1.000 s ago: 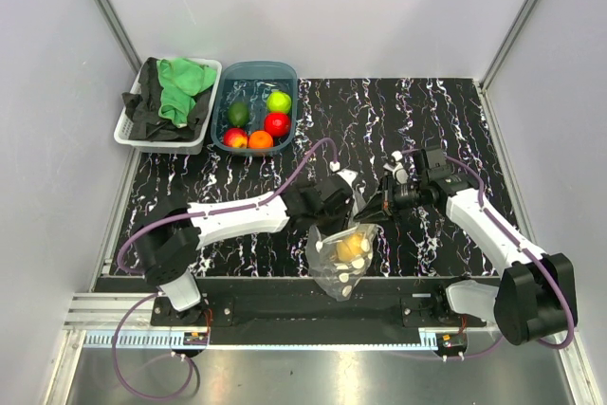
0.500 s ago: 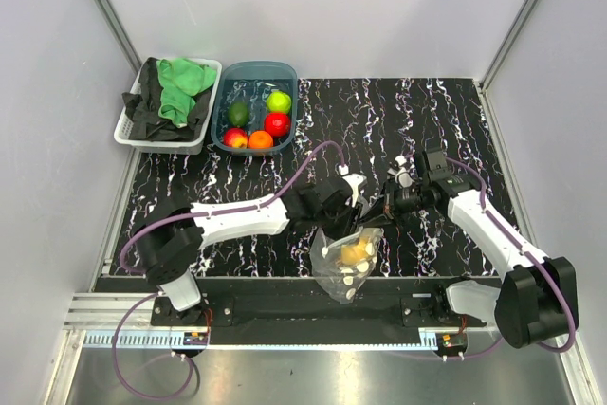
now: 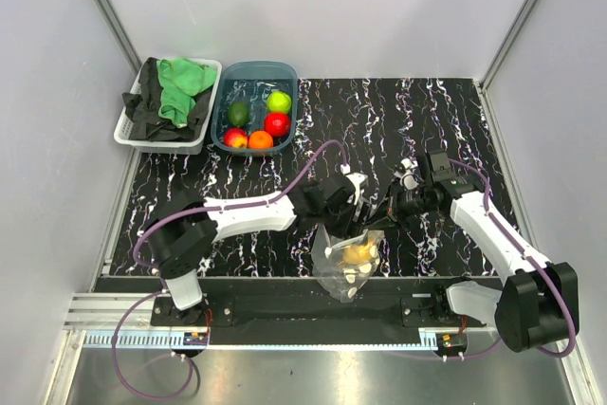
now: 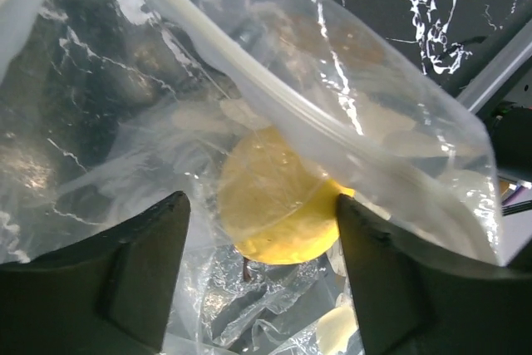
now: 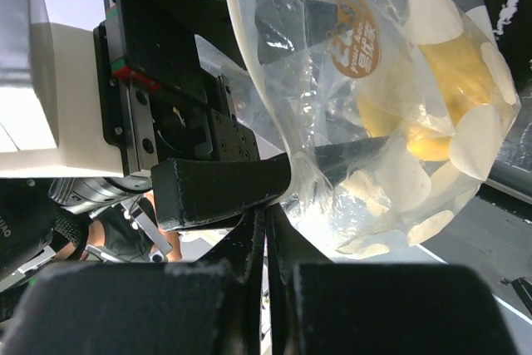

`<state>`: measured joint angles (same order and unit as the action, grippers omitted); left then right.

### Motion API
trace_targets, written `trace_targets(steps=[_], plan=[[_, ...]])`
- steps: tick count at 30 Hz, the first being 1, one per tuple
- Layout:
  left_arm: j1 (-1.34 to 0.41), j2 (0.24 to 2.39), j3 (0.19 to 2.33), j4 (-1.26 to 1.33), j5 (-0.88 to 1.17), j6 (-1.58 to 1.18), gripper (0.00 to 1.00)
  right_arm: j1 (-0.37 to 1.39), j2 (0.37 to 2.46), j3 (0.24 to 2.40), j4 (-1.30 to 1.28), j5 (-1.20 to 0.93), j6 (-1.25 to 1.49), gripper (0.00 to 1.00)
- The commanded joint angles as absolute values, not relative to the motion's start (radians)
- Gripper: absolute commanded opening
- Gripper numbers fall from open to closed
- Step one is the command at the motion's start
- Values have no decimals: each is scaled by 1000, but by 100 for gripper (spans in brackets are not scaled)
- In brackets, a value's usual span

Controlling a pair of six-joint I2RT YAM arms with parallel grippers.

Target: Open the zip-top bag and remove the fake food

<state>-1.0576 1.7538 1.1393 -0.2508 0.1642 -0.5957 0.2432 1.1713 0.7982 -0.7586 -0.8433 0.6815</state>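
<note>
L gripper jaws apart inside bag, yellow fruit btw them. R gripper clamped on bag rim. Bag at near table edge, center.

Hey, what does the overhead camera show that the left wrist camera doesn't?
Only overhead: the teal tub holding five fruits, and the white basket of cloths. Only left wrist: a close view of the left gripper's open fingers flanking the bagged yellow fruit, and the zip strip up close. Both: the zip-top bag and that yellow fruit.
</note>
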Motion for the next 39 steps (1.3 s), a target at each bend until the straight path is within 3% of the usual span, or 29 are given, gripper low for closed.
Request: trace_targets(steps=[1, 9, 15, 22, 23, 27, 29, 32, 34, 39], plan=[[-1091, 1824, 1160, -213, 228, -545, 78, 252, 1157, 828, -673, -873, 696, 0], [-1117, 1789, 1158, -233, 236, -540, 86, 252, 1147, 824, -678, -871, 686, 0], [-1140, 1660, 1210, -371, 3, -482, 81, 252, 1143, 824, -678, -868, 681, 0], [-1138, 1670, 1247, -387, 179, -465, 52, 253, 1149, 830, -676, -868, 680, 0], [-1140, 1675, 1244, -385, 199, -469, 44, 252, 1149, 830, -676, -868, 680, 0], [-1140, 1690, 1238, -354, 299, -491, 31, 252, 1143, 827, -677, -865, 680, 0], [-1140, 1706, 1235, -335, 325, -503, 32, 252, 1143, 824, -677, -862, 681, 0], [-1140, 1730, 1243, -333, 347, -511, 44, 252, 1138, 824, -678, -859, 686, 0], [-1141, 1738, 1239, -331, 336, -520, 57, 252, 1137, 824, -676, -858, 686, 0], [-1147, 1773, 1247, -337, 318, -512, 70, 252, 1132, 818, -675, -853, 690, 0]])
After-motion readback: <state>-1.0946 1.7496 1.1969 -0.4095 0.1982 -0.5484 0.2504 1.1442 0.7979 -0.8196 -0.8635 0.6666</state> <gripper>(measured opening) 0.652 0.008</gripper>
